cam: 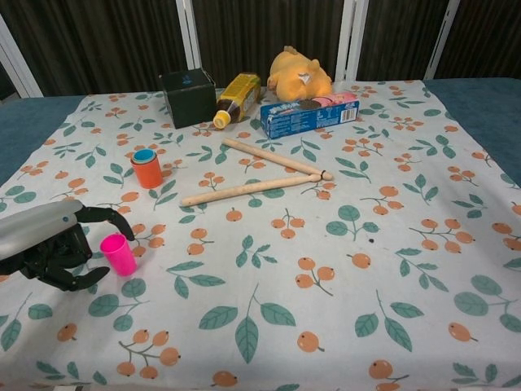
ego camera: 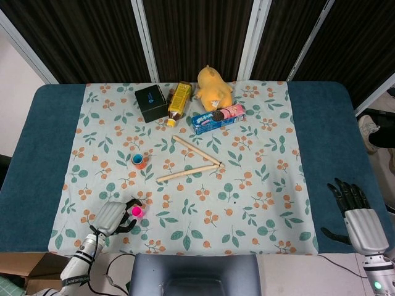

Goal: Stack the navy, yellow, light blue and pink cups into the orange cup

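Dark curtain panels behind; a blue table point(ego camera: 37, 148) under a floral cloth point(cam: 342, 269) with leaf and berry print. Pink cup point(cam: 119, 253) upright on the cloth near the front left edge, mouth up, left hand point(cam: 49, 244) right beside it with fingers curled around its left side, close but not plainly closed on it; contact hard to tell. Orange cup point(cam: 147, 169) further back on the cloth, well apart from the pink one, with a light blue cup point(cam: 144, 155) nested inside. Two wooden sticks point(cam: 252, 175) meeting at a point mid-cloth. Along the back: a black box point(cam: 188, 97), a yellow bottle point(cam: 235, 98) lying down, a blue cookie package point(cam: 309, 114) and a yellow plush toy point(cam: 299, 76). Right hand point(ego camera: 357, 213) off the cloth at the table's right front corner, fingers spread, holding nothing.
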`<action>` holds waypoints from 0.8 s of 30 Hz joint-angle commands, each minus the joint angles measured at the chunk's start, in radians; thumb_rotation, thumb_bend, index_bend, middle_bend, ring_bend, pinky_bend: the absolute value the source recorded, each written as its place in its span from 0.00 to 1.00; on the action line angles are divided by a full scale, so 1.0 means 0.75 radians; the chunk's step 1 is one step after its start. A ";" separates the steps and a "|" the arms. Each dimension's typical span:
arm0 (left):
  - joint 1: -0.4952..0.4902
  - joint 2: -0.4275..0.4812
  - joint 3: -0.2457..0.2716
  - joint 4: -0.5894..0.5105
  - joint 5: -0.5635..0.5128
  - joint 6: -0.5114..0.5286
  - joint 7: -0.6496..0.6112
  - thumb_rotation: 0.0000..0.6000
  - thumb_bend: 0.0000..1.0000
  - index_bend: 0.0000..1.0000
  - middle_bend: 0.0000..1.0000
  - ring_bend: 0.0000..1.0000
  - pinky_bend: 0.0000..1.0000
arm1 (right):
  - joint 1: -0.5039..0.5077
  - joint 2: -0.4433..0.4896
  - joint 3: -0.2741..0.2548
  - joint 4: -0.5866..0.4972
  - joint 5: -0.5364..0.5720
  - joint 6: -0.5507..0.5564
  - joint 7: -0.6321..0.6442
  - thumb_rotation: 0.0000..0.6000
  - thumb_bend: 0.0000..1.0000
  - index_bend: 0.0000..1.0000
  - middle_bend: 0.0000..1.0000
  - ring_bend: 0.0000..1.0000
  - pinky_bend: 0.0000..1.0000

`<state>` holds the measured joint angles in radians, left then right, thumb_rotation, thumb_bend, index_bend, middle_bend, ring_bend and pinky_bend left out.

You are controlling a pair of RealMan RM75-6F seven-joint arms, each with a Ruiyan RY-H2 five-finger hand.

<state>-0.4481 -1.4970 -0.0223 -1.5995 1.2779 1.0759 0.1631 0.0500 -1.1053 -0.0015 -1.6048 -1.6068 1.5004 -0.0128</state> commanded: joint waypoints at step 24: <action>-0.169 -0.015 -0.416 0.035 -0.155 0.101 0.010 1.00 0.39 0.60 1.00 1.00 1.00 | 0.002 -0.002 0.006 -0.003 0.016 -0.007 -0.009 1.00 0.11 0.00 0.00 0.00 0.00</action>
<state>-0.5250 -1.4836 -0.2688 -1.6141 1.2203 1.1405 0.1292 0.0514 -1.1064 0.0022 -1.6071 -1.5961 1.4959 -0.0191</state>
